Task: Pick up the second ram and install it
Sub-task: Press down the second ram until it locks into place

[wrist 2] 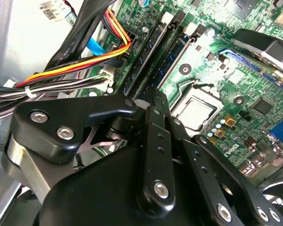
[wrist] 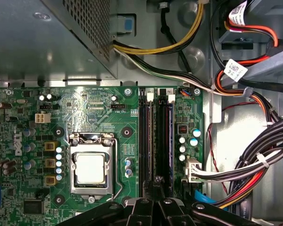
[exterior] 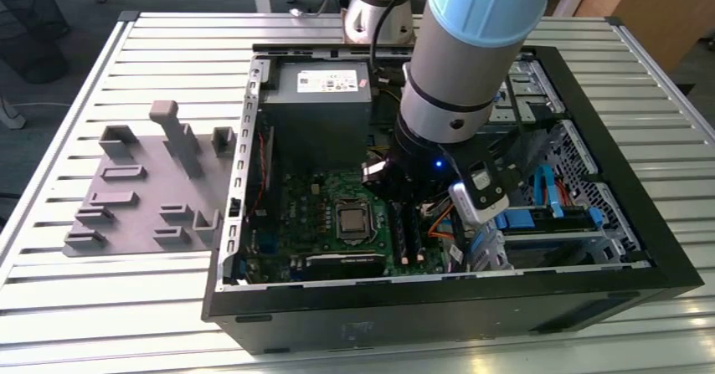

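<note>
The pincer [wrist: 159, 181] hangs inside the open computer case [exterior: 447, 307], its two black fingers [wrist 2: 153, 117] drawn narrow, side by side with no gap to be seen. Their tips sit near the middle of the second ram [wrist: 163, 136], which stands on edge in a long black slot directly under and ahead of the pincer (whether the tips nip the board's top edge or only rest on it, I cannot tell). In the second wrist view the same stick [wrist 2: 172, 56] runs straight away from the fingertips. Just beside it lies another slot [wrist: 147, 136], parallel and close. To one side of the pincer, near but apart, is the square metal processor socket [wrist: 90, 168]; to the other side a bundle of black, red and white cables [wrist: 254, 165]. Beyond the slots' far ends stands the grey power supply [wrist: 47, 37]. Well away from the pincer, outside the case, the grey tray [exterior: 123, 198] rests on the slatted table [exterior: 67, 307].
</note>
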Tool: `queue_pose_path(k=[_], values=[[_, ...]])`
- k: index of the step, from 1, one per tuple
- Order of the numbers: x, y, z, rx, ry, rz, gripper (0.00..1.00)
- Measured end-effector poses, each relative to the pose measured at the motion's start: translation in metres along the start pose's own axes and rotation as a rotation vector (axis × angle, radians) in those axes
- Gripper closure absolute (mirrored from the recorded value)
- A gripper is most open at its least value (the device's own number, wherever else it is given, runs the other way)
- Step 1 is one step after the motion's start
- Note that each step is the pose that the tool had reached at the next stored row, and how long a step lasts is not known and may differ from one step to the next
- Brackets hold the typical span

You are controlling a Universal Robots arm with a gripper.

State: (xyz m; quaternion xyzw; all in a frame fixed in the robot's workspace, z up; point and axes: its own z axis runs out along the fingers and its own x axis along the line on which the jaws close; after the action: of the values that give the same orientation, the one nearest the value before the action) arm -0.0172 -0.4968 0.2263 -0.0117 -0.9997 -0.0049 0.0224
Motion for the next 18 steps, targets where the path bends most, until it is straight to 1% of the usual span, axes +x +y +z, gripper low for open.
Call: queue_pose_path(k=[11,12,13,16,17,18], values=[[-0.0001,-0.0001,0.0032,0.0008,0.0002,0.000,0.90],[-0.0004,0.0000,0.0103,0.0017,0.0004,0.000,0.90],[-0.0005,0.0006,0.0074,-0.0025,-0.0009,0.000,0.90],[0.0003,0.0001,-0.0070,0.0006,0.0001,0.000,0.90],[0.0004,0.0001,-0.0088,0.0003,0.0001,0.000,0.90],[0.0004,0.0001,-0.0088,-0.0005,0.0000,0.000,0.90]])
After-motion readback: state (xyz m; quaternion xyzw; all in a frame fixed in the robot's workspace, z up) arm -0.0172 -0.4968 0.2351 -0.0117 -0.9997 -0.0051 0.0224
